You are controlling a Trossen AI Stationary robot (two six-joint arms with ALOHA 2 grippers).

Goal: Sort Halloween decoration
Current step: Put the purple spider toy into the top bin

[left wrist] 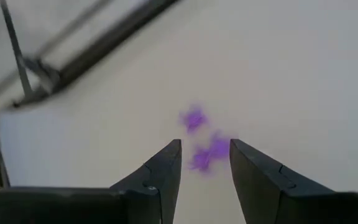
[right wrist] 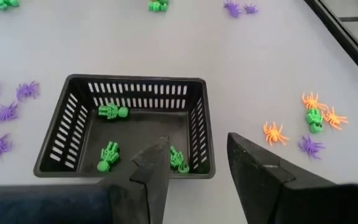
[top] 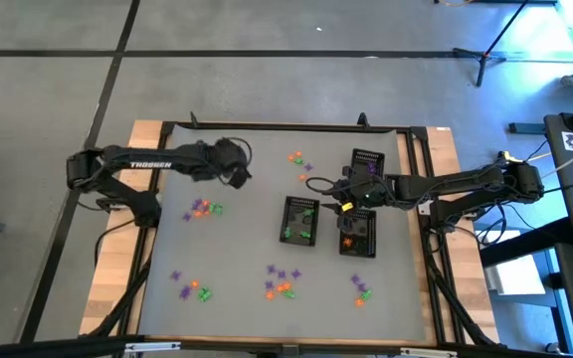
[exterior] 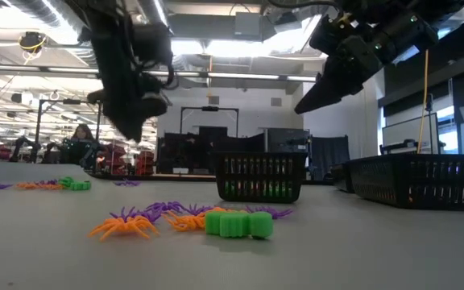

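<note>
Hovering open, right hand (right wrist: 194, 165) overhangs black basket's (right wrist: 201, 134) rim.

The right gripper (right wrist: 194, 163) hangs with fingers parted over a black mesh basket (right wrist: 132, 87) holding three green skeletons (right wrist: 112, 112) (nothing pinched). Beyond the basket, purple and orange spiders (right wrist: 273, 132) dot the table (right wrist: 104, 43).

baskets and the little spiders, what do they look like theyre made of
The black basket looks like moulded plastic with a matte finish: its walls are even rows of slots with a solid rim, though coated metal cannot be ruled out. The orange spider and green skeleton look like moulded plastic too: one solid bright colour each, thin stiff legs.
</note>
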